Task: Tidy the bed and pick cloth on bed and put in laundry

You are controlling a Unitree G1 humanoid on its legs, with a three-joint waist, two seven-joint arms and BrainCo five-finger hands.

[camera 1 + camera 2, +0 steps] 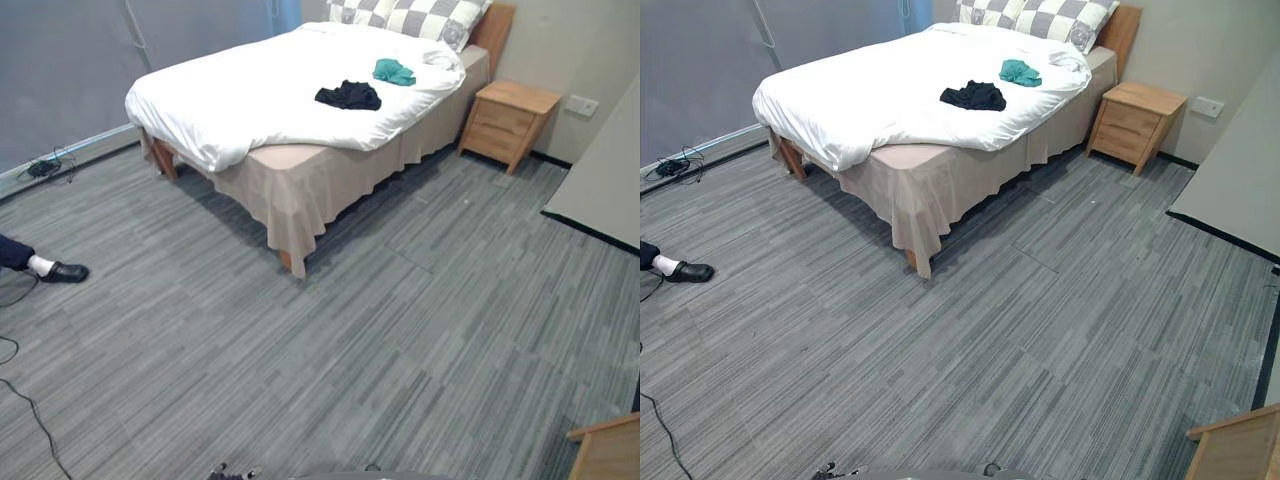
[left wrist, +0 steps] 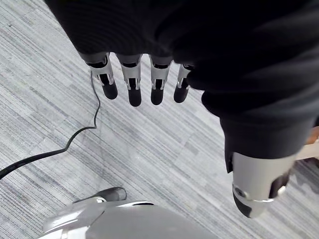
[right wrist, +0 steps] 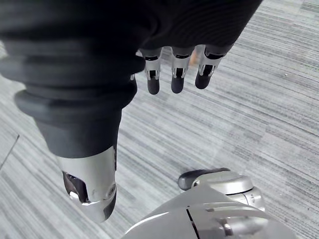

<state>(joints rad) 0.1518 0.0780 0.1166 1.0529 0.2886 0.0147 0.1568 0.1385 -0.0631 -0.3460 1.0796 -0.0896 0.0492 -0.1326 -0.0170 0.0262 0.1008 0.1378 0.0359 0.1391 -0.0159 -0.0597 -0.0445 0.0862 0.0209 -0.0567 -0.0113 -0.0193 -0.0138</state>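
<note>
Left eye view: black cloth (image 1: pixel 348 95) and teal cloth (image 1: pixel 394 71) seen crumpled near each other on white bed (image 1: pixel 230 100). Both judged light, soft, limp — best pinched at raised fold. Left hand (image 2: pixel 133 87) and right hand (image 3: pixel 175 74) hung over floor (image 2: pixel 149 149) — fingers relaxed, nothing held.

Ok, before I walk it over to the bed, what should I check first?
1. Left hand free: ok, fingers straight, holding nothing.
2. Right hand free: ok, same.
3. Clothes on bed: ok, black cloth and teal cloth lie apart on the white duvet.
4. Bed within reach: not ok, it stands across the floor.
5. Path: ok, a person's shoe lies well off to the left.
6. Laundry basket's place: cannot tell.
</note>
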